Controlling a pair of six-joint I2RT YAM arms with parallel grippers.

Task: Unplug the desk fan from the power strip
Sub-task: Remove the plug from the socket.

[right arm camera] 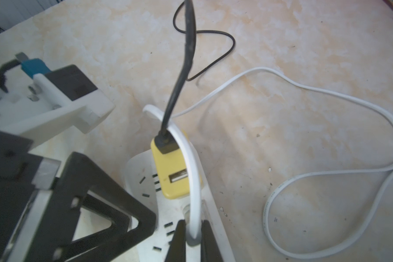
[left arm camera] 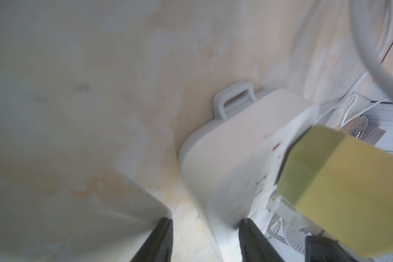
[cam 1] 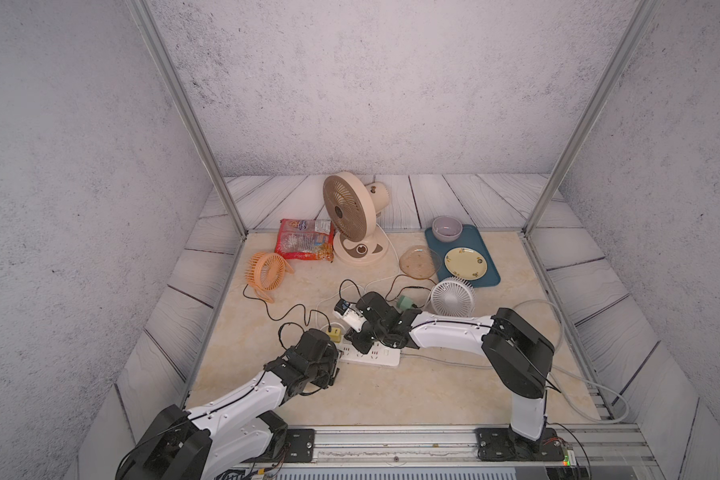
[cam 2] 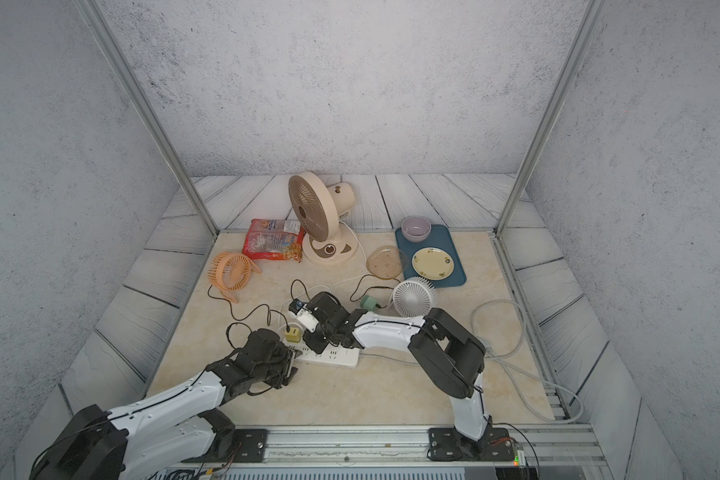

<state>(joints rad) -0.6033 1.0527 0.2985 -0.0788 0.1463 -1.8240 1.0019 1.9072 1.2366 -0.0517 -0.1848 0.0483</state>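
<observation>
The beige desk fan point(cam 1: 352, 220) point(cam 2: 314, 216) stands at the back, and its flat white cord point(right arm camera: 191, 170) loops across the table to the power strip point(cam 1: 375, 356) point(cam 2: 337, 356) point(right arm camera: 168, 211). My right gripper point(cam 1: 360, 343) point(cam 2: 316, 343) point(right arm camera: 193, 238) is shut on the fan's white plug point(right arm camera: 193, 241), which sits in the strip. A yellow adapter point(cam 1: 334, 333) point(right arm camera: 170, 174) point(left arm camera: 340, 190) is plugged in beside it. My left gripper point(cam 1: 338, 358) point(cam 2: 295, 356) point(left arm camera: 205, 240) is open at the strip's point(left arm camera: 225, 158) left end, one finger on its top face, the other beside it over the table.
A small orange fan point(cam 1: 267, 272), a snack bag point(cam 1: 304, 241), a small white fan point(cam 1: 452, 297) and a green adapter point(cam 1: 404, 302) lie around. A blue tray point(cam 1: 487, 266) holds a bowl point(cam 1: 447, 228) and a plate point(cam 1: 465, 262). The strip's grey cord point(cam 1: 445, 360) runs right.
</observation>
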